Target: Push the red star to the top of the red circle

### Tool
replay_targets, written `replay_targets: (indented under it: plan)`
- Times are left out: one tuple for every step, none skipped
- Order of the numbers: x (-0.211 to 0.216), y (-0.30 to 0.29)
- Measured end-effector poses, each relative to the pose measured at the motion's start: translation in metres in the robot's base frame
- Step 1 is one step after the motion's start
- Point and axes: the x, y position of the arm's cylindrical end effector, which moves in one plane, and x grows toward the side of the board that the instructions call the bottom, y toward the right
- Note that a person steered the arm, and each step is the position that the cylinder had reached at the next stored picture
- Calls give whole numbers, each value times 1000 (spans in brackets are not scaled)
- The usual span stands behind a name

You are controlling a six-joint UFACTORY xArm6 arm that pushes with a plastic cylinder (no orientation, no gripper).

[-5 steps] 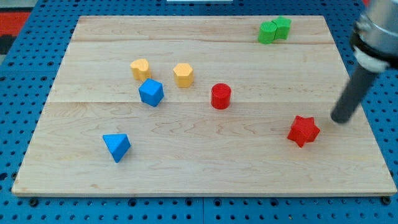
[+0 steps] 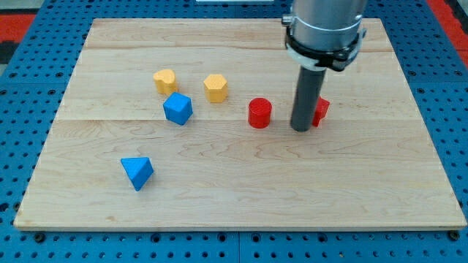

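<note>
The red circle (image 2: 259, 113), a short red cylinder, stands near the middle of the wooden board (image 2: 219, 190). The red star (image 2: 320, 109) lies to its right, at about the same height in the view, and is mostly hidden behind my rod. My tip (image 2: 300, 128) rests on the board between the two, touching or almost touching the star's left side and a small gap to the right of the circle.
Two yellow blocks (image 2: 165, 79) (image 2: 215, 87) sit left of the circle, towards the view's top. A blue block (image 2: 178, 108) lies just below them. A blue triangular block (image 2: 137, 172) is at the lower left. The arm's body (image 2: 325, 29) covers the board's top right.
The red star has moved left and towards the view's top, from the lower right to beside the red circle. My tip has moved left with it. The green blocks are now hidden by the arm.
</note>
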Motion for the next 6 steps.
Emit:
replay_targets:
  plan:
    - [0,54]
    - [-29,31]
    - [-47,-34]
    - [-29,-3]
    - [-33,-59]
    - [-36,-61]
